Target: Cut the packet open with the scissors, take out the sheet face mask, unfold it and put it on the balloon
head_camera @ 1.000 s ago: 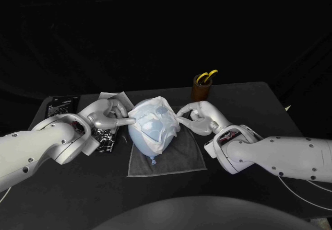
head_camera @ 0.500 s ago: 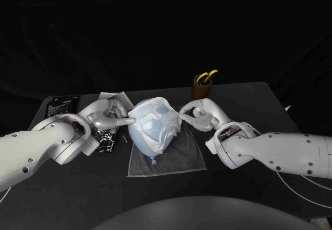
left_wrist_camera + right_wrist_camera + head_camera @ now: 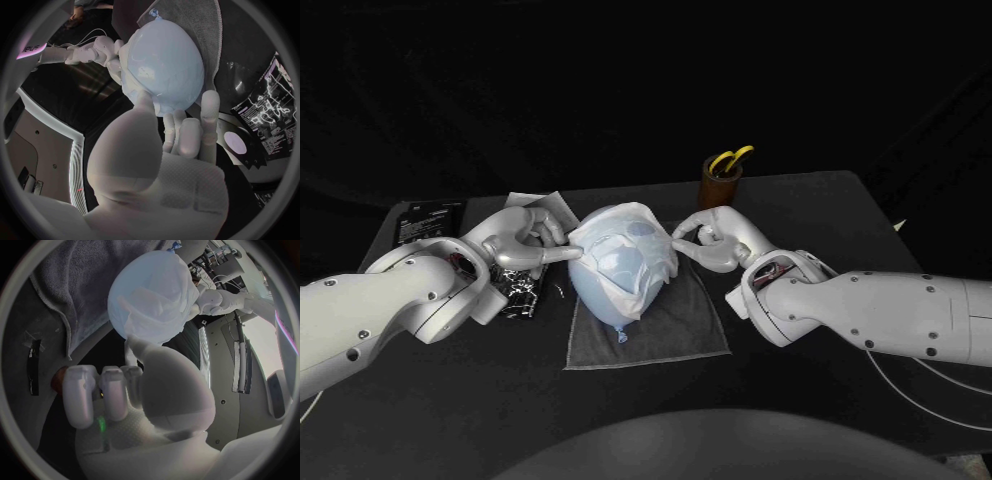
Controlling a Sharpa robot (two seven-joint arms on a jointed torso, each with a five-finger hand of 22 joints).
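Mostly mask (image 3: 626, 245) hides balloon (image 3: 619, 300); left hand (image 3: 524, 240) touches balloon; right hand (image 3: 714, 240) at mask edge, grasp indiscernible.

White print runs across the black printed sheet (image 3: 430, 220) at the far left of the surface, but it's too small and blurred, so nothing reads clearly.

Balloon (image 3: 606, 296) smooth and glossy; cloth (image 3: 655, 336) matt (a towel-like nap).
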